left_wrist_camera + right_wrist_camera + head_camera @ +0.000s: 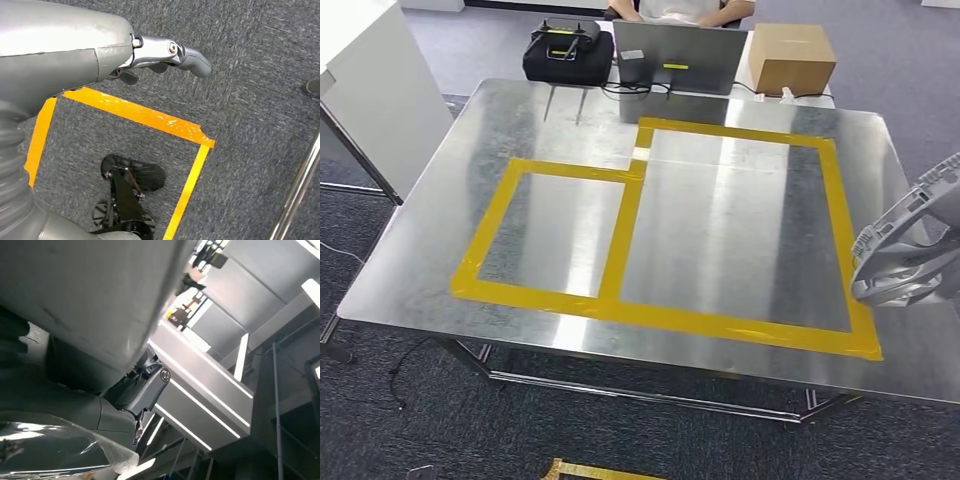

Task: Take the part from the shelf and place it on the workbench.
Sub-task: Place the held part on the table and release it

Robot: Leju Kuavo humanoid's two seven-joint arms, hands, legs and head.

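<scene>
Grey ribbed part (pixel 905 245) over steel workbench (pixel 561 120)

Bright, even room light; soft glare streaks the steel workbench (pixel 697 230); right wrist view is blurred and dim

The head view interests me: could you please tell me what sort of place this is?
Probably a robotics lab or test area in an office: a steel workbench marked with yellow tape, grey carpet, and a person behind a laptop beside a cardboard box.
</scene>
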